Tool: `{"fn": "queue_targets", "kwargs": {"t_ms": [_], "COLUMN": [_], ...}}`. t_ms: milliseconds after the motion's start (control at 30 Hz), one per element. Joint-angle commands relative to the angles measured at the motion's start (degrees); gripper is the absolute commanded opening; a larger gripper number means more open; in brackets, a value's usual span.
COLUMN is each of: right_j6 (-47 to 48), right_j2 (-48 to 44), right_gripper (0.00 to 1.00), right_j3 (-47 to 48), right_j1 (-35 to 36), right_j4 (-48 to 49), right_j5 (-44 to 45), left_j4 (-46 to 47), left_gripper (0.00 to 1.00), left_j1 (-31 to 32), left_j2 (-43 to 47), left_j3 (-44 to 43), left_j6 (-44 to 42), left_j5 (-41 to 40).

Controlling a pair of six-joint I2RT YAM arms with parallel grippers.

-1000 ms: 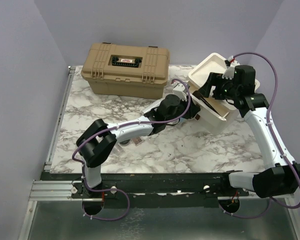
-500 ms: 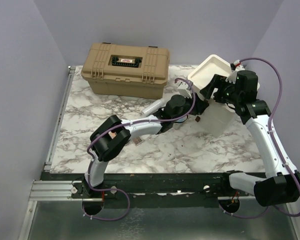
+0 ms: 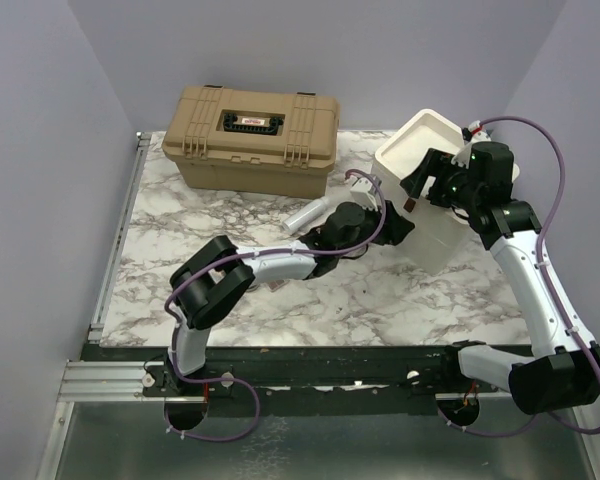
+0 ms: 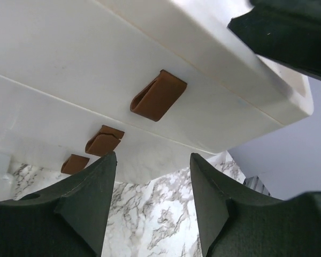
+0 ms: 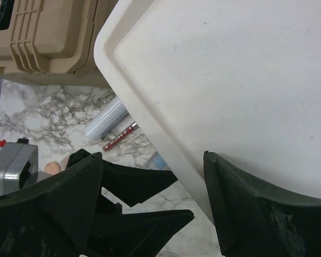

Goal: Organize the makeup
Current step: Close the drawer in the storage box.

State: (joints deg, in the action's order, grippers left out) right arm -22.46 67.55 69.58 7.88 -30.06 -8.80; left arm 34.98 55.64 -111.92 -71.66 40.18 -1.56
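The left end effector (image 4: 152,158) is released, its two dark fingers (image 4: 80,209) standing apart with nothing between them. They point at the front of the white box (image 3: 421,141), close under its drawers, where three brown pull tabs (image 4: 158,95) show in a slanting row. From above, this arm stretches across the marbled worktop (image 3: 380,300) so that its tip meets the box's near left side.

The right end effector (image 5: 152,155) is also spread wide. It hovers over the box's top near its left rim, and I cannot tell whether either finger touches the box.

The makeup lies on the worktop left of the box, between it and the tan case (image 3: 250,135). A pale tube (image 5: 106,119) rests on its side, with a slim red-and-silver pencil (image 5: 120,136) just beside it. A small light-blue piece (image 5: 154,159) peeks out at the box's edge, too hidden to make out.
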Motion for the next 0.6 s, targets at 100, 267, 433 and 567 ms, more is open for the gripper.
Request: {"fn": "queue_targets", "kwargs": {"t_ms": [100, 267, 433, 567], "right_j6": [-0.2, 1.0, 1.0, 1.0], "right_j2": [0.2, 0.3, 0.3, 0.0], "right_gripper": [0.82, 0.82, 0.82, 0.82], "right_j3": [0.2, 0.7, 0.8, 0.9], "right_j1": [0.3, 0.4, 0.4, 0.4], "right_j4": [-3.8, -3.8, -4.5, -4.3], "right_j5": [0.7, -1.9, -2.8, -2.8], "left_j4": [-5.8, -5.9, -1.9, 1.2], "left_gripper": [0.59, 0.56, 0.49, 0.47], "left_j1": [-0.1, -0.4, -1.5, -1.4], "left_j2": [3.4, 0.6, -2.6, -5.1], "left_j3": [0.0, -1.1, -1.9, -2.7], "left_j6": [-6.8, -11.9, -14.1, -14.6], "left_j5": [-2.8, -2.2, 1.4, 3.1]}}
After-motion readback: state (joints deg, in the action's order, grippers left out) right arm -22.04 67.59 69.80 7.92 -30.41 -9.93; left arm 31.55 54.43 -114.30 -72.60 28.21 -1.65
